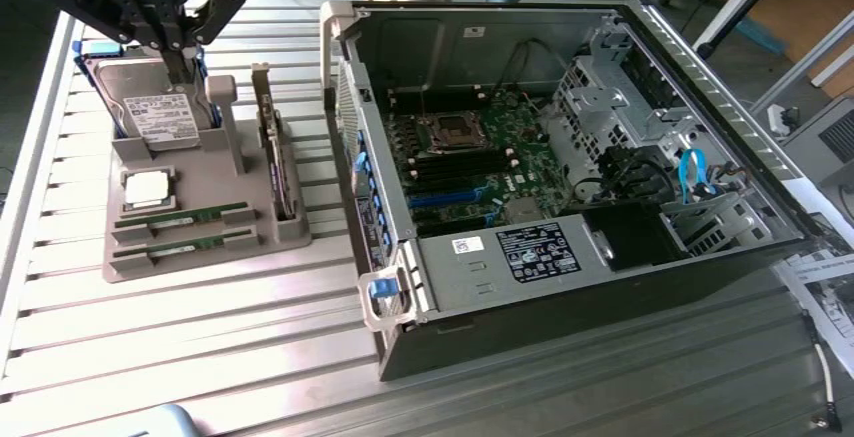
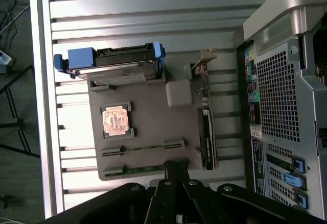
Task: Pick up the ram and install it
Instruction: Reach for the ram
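Note:
Two slim green ram sticks lie side by side in slots at the near end of a grey holder tray. In the wrist view the same ram sticks sit just beyond my fingertips. My gripper hangs high above the tray, near the ram sticks. Its black fingers are pressed together, shut, with nothing between them. The open computer case lies on the exterior view's right, motherboard facing up.
The tray also holds a square silver CPU, a hard drive in a blue frame and an upright expansion card. The case wall stands close beside the tray. All rest on a slatted metal table.

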### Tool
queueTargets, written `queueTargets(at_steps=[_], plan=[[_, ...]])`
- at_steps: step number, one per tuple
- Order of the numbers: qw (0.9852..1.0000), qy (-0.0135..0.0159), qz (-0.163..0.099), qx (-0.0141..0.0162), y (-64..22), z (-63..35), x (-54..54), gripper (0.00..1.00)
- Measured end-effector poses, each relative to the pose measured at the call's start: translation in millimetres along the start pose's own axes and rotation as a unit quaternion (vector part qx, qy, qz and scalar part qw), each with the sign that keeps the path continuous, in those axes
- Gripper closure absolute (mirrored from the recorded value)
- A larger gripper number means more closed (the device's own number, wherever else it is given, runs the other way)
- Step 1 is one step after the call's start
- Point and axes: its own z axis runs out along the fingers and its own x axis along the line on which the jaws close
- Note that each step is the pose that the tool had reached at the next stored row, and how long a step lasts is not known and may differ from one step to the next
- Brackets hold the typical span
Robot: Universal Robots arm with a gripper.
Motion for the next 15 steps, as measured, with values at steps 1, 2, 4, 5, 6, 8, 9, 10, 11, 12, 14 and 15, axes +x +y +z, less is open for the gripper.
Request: queueTargets(at_steps=[1,2,4,5,6,8,9,10,11,12,14,15], plan=[[1.0,0.0,0.0,0.0,-0.4,-0.1,0.0,0.89],[1.0,0.0,0.0,0.0,-0.7,-0.1,-0.1,0.89],[1.0,0.0,0.0,0.0,-1.4,-0.1,-0.1,0.89],[1.0,0.0,0.0,0.0,-1.7,-0.1,-0.1,0.89],[1.0,0.0,0.0,0.0,-2.1,-0.1,-0.2,0.89],[1.0,0.0,0.0,0.0,-2.6,-0.2,-0.2,0.89],[1.0,0.0,0.0,0.0,-3.2,-0.1,-0.2,0.89],[1.0,0.0,0.0,0.0,-3.5,-0.2,-0.3,0.89],[1.0,0.0,0.0,0.0,-3.8,-0.2,-0.3,0.89],[1.0,0.0,0.0,0.0,-4.0,-0.2,-0.3,0.89],[1.0,0.0,0.0,0.0,-4.6,-0.2,-0.4,0.89],[1.0,0.0,0.0,0.0,-4.9,-0.2,-0.4,0.89]])
